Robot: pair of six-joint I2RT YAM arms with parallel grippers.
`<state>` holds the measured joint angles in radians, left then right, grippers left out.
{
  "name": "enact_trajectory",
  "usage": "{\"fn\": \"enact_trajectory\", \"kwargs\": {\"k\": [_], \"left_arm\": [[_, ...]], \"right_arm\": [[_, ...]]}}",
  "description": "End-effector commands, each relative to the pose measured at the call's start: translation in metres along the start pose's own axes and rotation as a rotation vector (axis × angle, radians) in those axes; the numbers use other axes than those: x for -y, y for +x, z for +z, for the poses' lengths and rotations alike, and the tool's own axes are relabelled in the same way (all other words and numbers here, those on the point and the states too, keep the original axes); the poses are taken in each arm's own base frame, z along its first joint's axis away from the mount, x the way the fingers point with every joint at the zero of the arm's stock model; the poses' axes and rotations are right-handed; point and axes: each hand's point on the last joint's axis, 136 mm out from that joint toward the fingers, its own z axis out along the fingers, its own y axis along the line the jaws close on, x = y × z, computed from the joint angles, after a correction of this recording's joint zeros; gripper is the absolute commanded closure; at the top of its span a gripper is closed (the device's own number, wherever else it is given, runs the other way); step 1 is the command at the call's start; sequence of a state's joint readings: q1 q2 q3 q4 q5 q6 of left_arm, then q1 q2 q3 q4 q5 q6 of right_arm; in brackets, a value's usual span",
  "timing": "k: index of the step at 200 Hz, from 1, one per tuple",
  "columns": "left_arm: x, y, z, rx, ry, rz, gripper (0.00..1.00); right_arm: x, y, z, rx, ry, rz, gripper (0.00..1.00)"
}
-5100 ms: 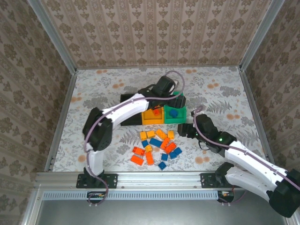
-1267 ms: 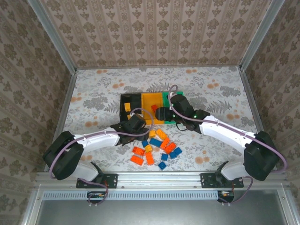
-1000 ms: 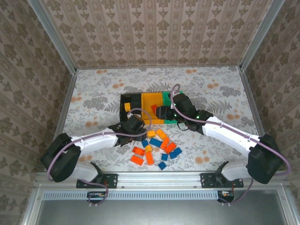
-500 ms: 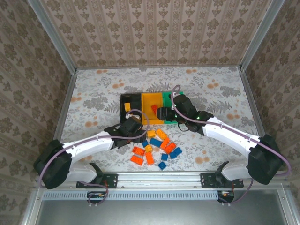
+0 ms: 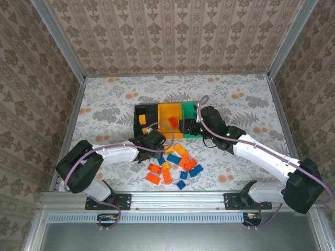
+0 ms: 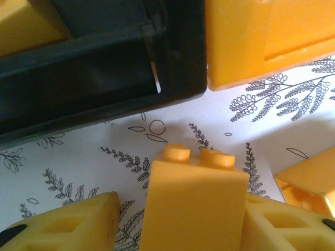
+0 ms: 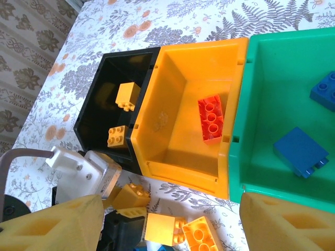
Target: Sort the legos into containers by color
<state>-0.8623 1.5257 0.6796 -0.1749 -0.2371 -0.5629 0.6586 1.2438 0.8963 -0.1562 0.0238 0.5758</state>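
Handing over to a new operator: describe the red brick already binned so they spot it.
Look at the row of three joined bins mid-table. The middle, yellow-orange bin holds one red-orange brick. It lies alone there, unlike the yellow bricks in the black bin.

The tabletop [image 5: 104, 110] is white, printed with grey ferns and leaves and small orange blossoms. The wallpaper [image 5: 172, 36] is beige with a darker damask motif. The black bin [image 7: 97, 112] holds yellow bricks [image 7: 128, 97], the yellow-orange bin [image 7: 178, 94] a red-orange brick [image 7: 211, 119], the green bin [image 7: 272, 104] blue bricks [image 7: 301, 151]. The loose bricks [image 5: 167, 177] are yellow, red-orange and blue. The arms [image 5: 261, 151] are white with black joints.
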Motion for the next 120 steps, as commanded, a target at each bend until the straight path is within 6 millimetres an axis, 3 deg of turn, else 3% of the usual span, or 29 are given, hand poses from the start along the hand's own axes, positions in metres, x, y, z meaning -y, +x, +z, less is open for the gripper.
{"fn": "enact_trajectory", "kwargs": {"k": [1, 19, 46, 69, 97, 120], "left_arm": [[0.003, -0.011, 0.003, 0.034, 0.002, 0.012, 0.39], [0.004, -0.013, 0.006, 0.044, 0.001, 0.023, 0.38], [0.005, -0.016, 0.003, 0.062, 0.003, 0.029, 0.57], [0.004, -0.017, -0.009, 0.074, 0.005, 0.025, 0.63], [0.010, -0.025, -0.049, 0.137, 0.044, 0.010, 0.65], [0.000, -0.049, -0.089, 0.204, 0.047, -0.030, 0.65]], "right_arm": [[0.007, -0.003, -0.005, 0.027, 0.018, 0.003, 0.29], [0.007, -0.003, -0.005, 0.030, 0.021, 0.002, 0.29], [0.010, -0.002, -0.004, 0.024, 0.028, 0.003, 0.29], [0.013, 0.000, -0.005, 0.024, 0.035, 0.005, 0.29], [0.015, 0.002, -0.006, 0.020, 0.035, 0.009, 0.29], [0.019, 0.007, -0.008, 0.010, 0.038, 0.010, 0.29]]}}
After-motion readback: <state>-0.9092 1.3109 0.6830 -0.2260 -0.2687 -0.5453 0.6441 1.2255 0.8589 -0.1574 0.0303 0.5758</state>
